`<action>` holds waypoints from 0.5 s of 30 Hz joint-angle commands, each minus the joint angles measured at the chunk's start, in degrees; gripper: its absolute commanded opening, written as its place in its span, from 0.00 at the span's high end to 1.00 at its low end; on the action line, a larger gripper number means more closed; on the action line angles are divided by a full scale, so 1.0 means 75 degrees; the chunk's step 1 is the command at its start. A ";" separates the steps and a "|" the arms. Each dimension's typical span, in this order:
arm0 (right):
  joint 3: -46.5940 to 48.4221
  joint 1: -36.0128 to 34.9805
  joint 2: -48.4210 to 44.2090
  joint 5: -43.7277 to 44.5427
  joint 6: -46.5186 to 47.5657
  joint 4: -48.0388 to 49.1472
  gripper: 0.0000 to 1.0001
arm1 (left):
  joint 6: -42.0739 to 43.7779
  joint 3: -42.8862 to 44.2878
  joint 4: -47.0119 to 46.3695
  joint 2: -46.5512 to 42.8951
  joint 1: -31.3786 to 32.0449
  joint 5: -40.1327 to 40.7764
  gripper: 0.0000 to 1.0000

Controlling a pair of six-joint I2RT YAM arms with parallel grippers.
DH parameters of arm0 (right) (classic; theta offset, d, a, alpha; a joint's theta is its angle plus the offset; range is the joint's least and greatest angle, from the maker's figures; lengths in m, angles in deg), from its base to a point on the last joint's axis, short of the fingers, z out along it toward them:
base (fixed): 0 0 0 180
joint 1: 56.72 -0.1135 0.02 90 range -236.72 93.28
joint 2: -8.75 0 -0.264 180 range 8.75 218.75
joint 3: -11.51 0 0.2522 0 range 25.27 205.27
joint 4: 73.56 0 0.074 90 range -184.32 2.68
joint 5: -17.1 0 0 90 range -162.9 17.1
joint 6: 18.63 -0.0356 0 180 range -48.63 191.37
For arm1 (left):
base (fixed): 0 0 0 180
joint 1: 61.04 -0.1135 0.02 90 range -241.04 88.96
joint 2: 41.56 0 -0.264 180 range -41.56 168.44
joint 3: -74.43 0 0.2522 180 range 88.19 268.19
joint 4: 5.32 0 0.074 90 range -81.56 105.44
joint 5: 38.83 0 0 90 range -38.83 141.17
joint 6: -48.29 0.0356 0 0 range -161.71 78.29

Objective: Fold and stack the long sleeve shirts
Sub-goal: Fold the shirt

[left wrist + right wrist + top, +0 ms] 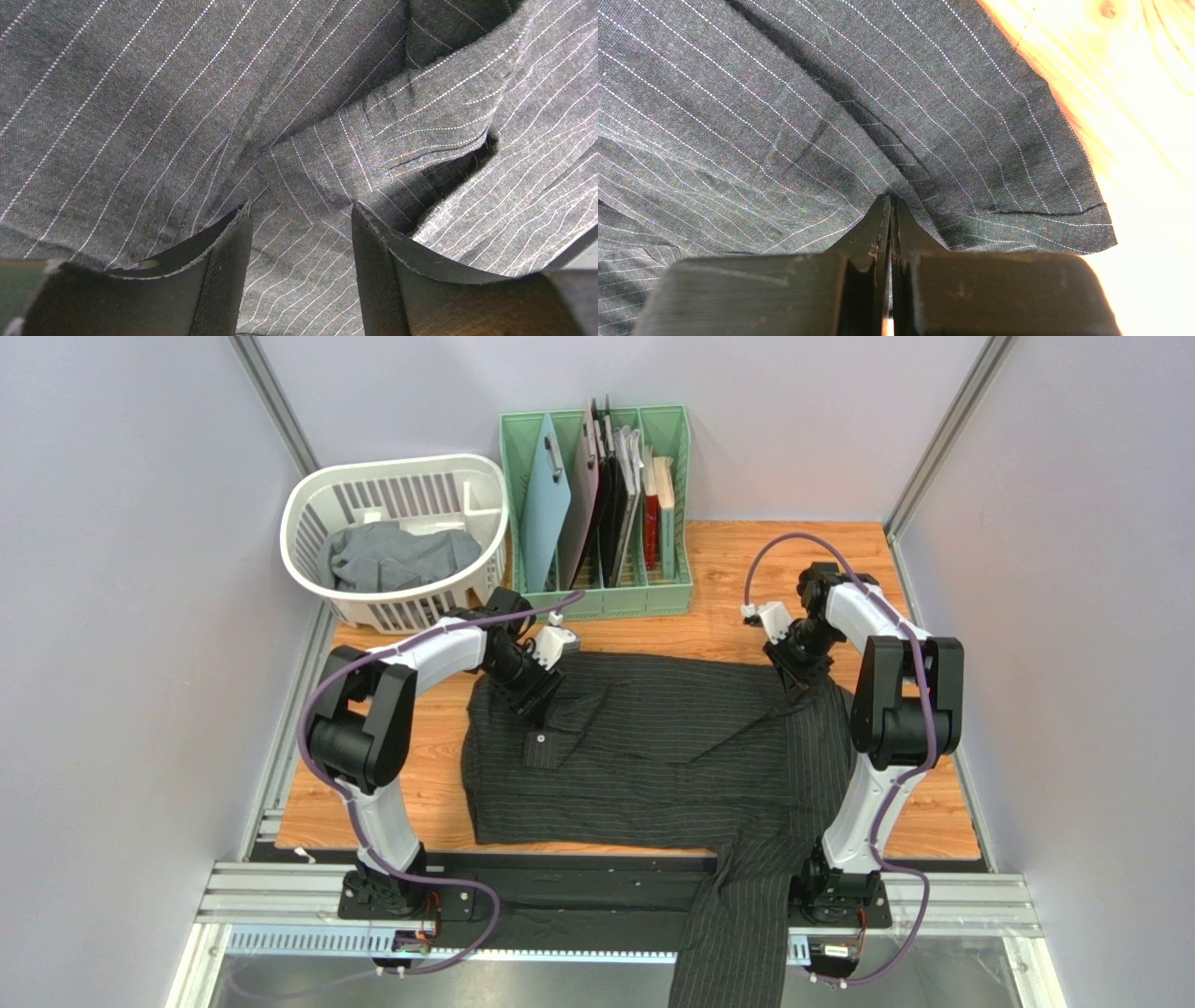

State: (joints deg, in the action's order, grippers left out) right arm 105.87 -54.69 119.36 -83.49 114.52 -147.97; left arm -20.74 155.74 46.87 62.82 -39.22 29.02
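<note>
Right wrist: right claw (889, 204) pinches pinstriped shirt (773, 105) edge.

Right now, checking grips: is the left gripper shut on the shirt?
No, the left gripper hangs open, pinstriped shirt showing between its fingers.

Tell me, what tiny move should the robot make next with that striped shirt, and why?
Probably close the left gripper on the cloth fold under it. It stands open just over the pinstriped shirt, while the right gripper is shut on the shirt's far edge.
</note>
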 commanded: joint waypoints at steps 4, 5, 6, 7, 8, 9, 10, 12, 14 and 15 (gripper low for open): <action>0.0234 0.0000 -0.0100 -0.0076 0.0070 -0.0036 1.00 | -0.0207 0.0111 0.0079 -0.0042 0.0020 -0.0467 0.45; 0.0234 0.0000 -0.0099 -0.0088 0.0070 -0.0035 1.00 | -0.0230 0.0111 0.0102 -0.0054 0.0020 -0.0561 0.46; 0.0223 0.0000 -0.0088 -0.0088 0.0058 -0.0035 1.00 | -0.0253 0.0122 0.0090 -0.0100 0.0020 -0.0759 0.47; 0.0222 0.0000 -0.0087 -0.0100 0.0058 -0.0024 1.00 | -0.0265 0.0122 0.0090 -0.0193 0.0020 -0.0866 0.47; 0.0211 0.0000 -0.0099 -0.0100 0.0058 -0.0024 1.00 | -0.0288 0.0134 0.0079 -0.0241 0.0031 -0.0936 0.47; 0.0211 0.0000 -0.0099 -0.0100 0.0058 -0.0024 1.00 | -0.0300 0.0146 0.0090 -0.0264 0.0055 -0.1007 0.47; 0.0199 0.0000 -0.0099 -0.0088 0.0058 -0.0024 1.00 | -0.0312 0.0157 0.0102 -0.0241 0.0055 -0.1042 0.47; 0.0211 0.0000 -0.0099 -0.0076 0.0058 -0.0024 1.00 | -0.0359 0.0204 0.0113 -0.0183 0.0055 -0.1077 0.50; 0.0222 0.0000 -0.0099 -0.0065 0.0058 -0.0024 1.00 | -0.0358 0.0228 0.0125 -0.0078 0.0055 -0.1089 0.56; 0.0234 0.0000 -0.0099 -0.0076 0.0058 -0.0024 1.00 | -0.0370 0.0239 0.0125 -0.0031 0.0055 -0.1089 0.59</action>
State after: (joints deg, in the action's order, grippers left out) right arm 105.89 -54.69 119.36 -83.51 114.52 -147.94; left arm -22.45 155.76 47.38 62.95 -39.02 23.57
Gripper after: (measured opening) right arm 0.004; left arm 0.458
